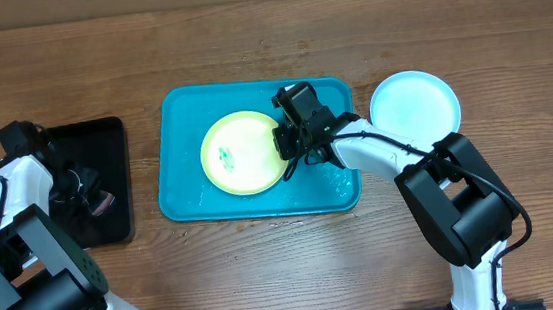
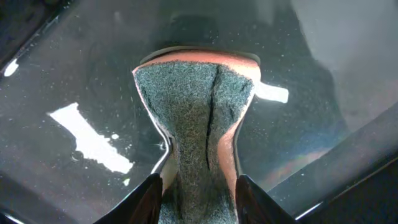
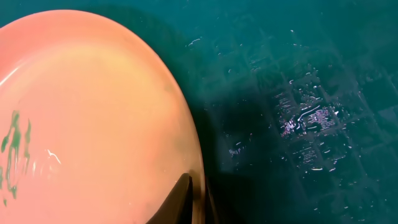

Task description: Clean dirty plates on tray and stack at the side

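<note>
A yellow-green plate [image 1: 241, 153] with a teal smear [image 1: 227, 157] lies in the turquoise tray [image 1: 185, 198]. My right gripper [image 1: 283, 142] is shut on the plate's right rim. In the right wrist view the plate [image 3: 93, 112] looks peach-toned, its edge pinched in my right gripper [image 3: 198, 186] over the wet tray floor [image 3: 298, 74]. A pale blue plate [image 1: 414, 103] rests on the table right of the tray. My left gripper [image 1: 87, 189] hangs over the black tray [image 1: 105, 140], shut on a sponge [image 2: 196, 112] with a grey-green scouring face, squeezed at its waist by my left gripper [image 2: 199, 183].
The black tray [image 2: 74, 74] is wet and glossy under the sponge, and it stands at the table's left. Water drops speckle the turquoise tray. Bare wooden tabletop [image 1: 287, 274] runs along the front and back.
</note>
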